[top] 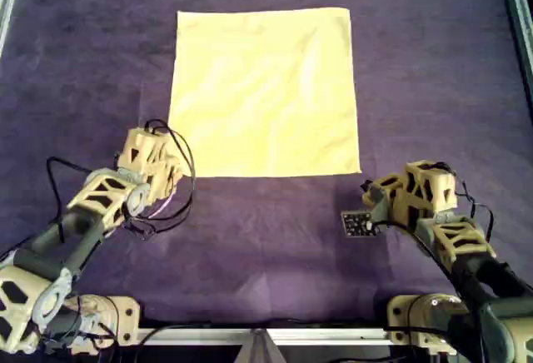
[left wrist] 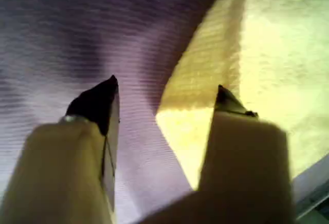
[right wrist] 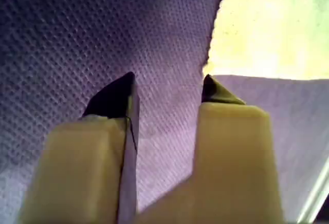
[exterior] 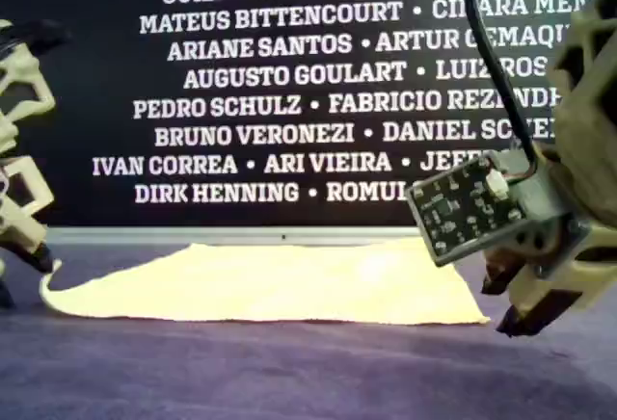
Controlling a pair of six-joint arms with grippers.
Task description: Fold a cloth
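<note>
Purple table (top: pixel 433 72) held the cloth (top: pixel 265 92) at 12 o'clock from both grippers; left gripper (left wrist: pixel 164 98) sat nearer, straddling its corner, right gripper (right wrist: pixel 167 88) also released.

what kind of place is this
Probably a robotics lab or demo stand: a framed table covered in purple felt, a pale yellow cloth lying flat on it, and a dark wall printed with people's names.
</note>
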